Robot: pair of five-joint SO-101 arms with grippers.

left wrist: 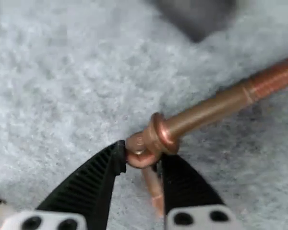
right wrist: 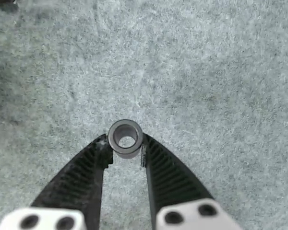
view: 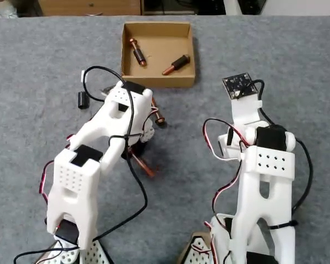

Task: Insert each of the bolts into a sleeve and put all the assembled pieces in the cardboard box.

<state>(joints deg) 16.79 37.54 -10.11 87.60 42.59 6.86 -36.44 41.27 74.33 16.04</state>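
My left gripper (left wrist: pixel 141 155) is shut on the head end of a copper bolt (left wrist: pixel 216 103), whose shaft sticks out away from the fingers just above the mat. From above, this bolt (view: pixel 159 116) shows at the left arm's tip, below the cardboard box (view: pixel 126 59). My right gripper (right wrist: pixel 126 151) is shut on a dark sleeve (right wrist: pixel 126 138), held with its bore facing the camera. Two assembled pieces (view: pixel 138 52) (view: pixel 176 64) lie in the box. A second bolt (view: pixel 144 166) lies on the mat by the left arm. A loose black sleeve (view: pixel 82 99) stands to the left.
Grey felt mat (view: pixel 297 60) covers the table. Black and red cables (view: pixel 136 190) loop around both arms. The right arm's camera board (view: pixel 239 85) sits right of the box. Open mat lies between the two arms.
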